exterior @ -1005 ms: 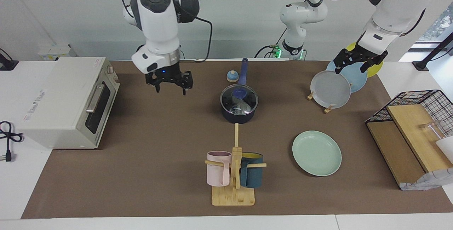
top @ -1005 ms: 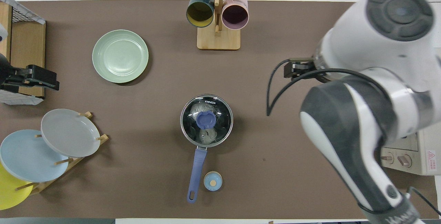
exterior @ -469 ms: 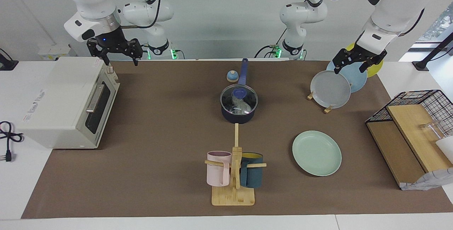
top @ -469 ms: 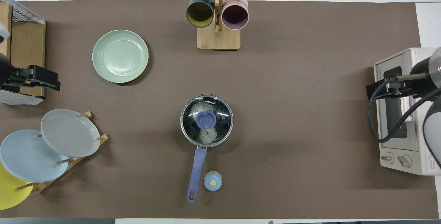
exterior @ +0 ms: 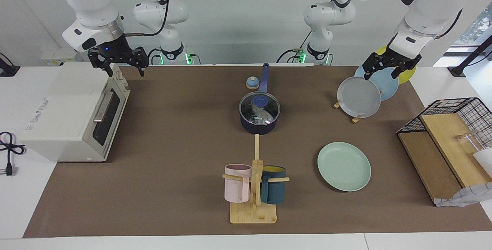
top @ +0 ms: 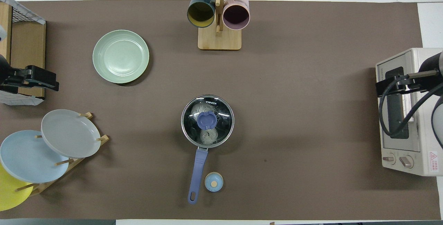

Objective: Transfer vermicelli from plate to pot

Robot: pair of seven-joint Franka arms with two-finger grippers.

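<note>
Hanging spread-fingered, right tool [exterior: 118,62] over the toaster oven [exterior: 73,111], left tool [exterior: 388,67] near the plate rack [exterior: 355,119].

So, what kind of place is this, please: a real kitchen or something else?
Most likely a robot lab staged as a kitchen: a toaster oven, a lidded pot and a mug rack sit on a brown mat, with two robot arms mounted at a plain white table.
</note>
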